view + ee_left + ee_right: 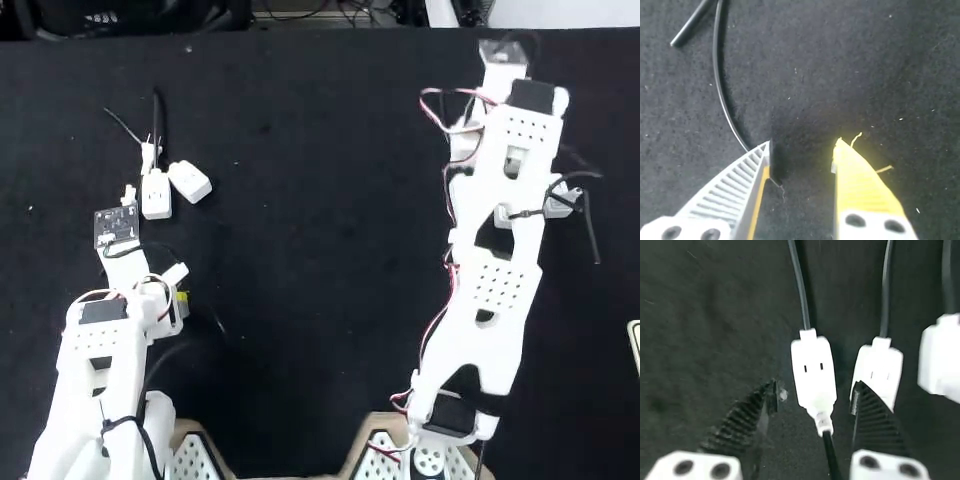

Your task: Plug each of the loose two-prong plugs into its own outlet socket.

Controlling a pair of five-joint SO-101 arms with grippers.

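**Both claws spread; a slotted socket piece sits between the right one's fingers**

High view: a white plug body and a second plug body lie side by side on the black table, just ahead of the left arm; thin black leads run away from them; the right arm stretches along the other side of the table, with a white connector partly hidden beside it.

Left wrist view: the left claw is released, its white finger and yellow finger apart over the black cloth; a thin black cable curves away from the white fingertip; a thicker cable end lies near it.

Right wrist view: the right claw is released, grasping nothing; its black fingers stand either side of a white socket piece with two slots in its face and black cable at both ends; whether either finger touches it cannot be told; a second white piece lies just beside it, close behind one fingertip; a third white piece lies beyond that.
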